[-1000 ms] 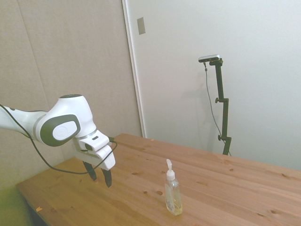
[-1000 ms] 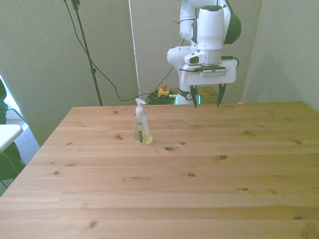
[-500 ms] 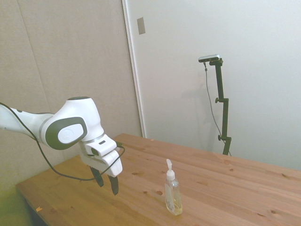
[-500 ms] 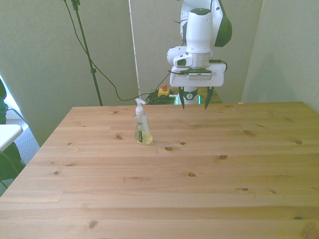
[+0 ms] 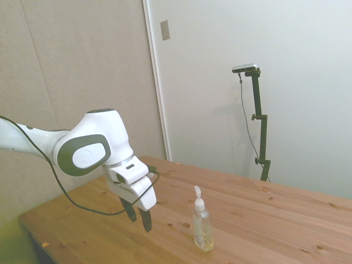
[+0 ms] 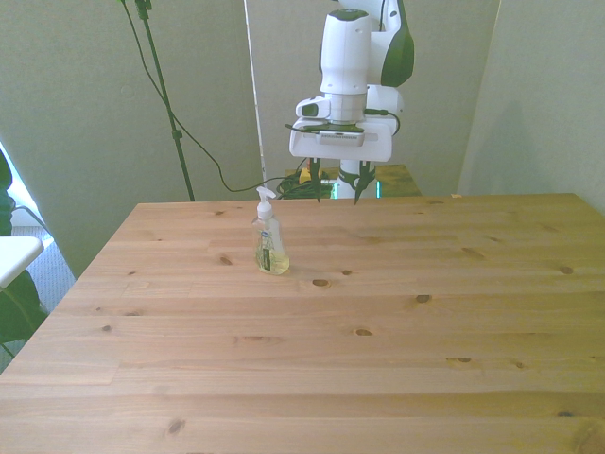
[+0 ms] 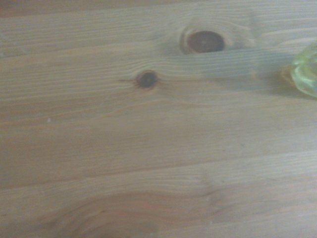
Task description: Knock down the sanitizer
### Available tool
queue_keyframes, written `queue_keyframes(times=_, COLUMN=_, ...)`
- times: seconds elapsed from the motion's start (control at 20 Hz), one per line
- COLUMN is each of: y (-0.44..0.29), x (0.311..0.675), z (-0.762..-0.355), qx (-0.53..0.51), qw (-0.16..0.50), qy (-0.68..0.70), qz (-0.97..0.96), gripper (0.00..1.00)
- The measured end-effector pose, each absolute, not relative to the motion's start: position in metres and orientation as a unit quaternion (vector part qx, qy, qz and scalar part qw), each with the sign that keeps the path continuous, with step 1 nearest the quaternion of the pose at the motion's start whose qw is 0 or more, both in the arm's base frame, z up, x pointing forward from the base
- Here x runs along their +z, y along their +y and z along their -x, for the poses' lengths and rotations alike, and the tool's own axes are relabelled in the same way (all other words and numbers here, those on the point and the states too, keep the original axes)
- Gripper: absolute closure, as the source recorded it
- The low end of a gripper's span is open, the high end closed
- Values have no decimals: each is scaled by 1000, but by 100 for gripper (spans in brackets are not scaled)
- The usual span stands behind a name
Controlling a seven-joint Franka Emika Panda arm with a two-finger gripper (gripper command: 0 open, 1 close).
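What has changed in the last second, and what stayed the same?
The gripper moved toward the front view's left and lower, closing on the sanitizer without touching it. Its fingers stayed open and empty. The sanitizer stayed upright in the same spot on the table.

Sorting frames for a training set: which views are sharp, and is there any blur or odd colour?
Side view: fairly sharp, with a greenish tint in the lower left corner. Front view: clear and evenly lit, the bottle and tool easy to read. Wrist view: soft and out of focus, only wood grain and a yellowish sliver of the bottle at the edge.
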State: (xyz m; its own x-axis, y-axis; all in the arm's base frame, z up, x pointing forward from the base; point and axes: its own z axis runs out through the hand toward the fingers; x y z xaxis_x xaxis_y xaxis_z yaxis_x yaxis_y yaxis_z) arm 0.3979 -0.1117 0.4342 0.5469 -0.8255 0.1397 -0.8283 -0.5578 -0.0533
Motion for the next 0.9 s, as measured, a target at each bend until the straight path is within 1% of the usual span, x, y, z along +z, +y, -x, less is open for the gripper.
queue_keyframes(times=0.2, y=-134, x=436, z=-396, qx=78, qw=15, qy=-485, qz=-871, gripper=100)
queue_keyframes(times=0.5, y=-162, x=438, z=-406, qx=85, qw=25, qy=-500, qz=-861, gripper=100)
queue_keyframes(times=0.9, y=-202, x=425, z=-415, qx=88, qw=29, qy=-526, qz=-846, gripper=100)
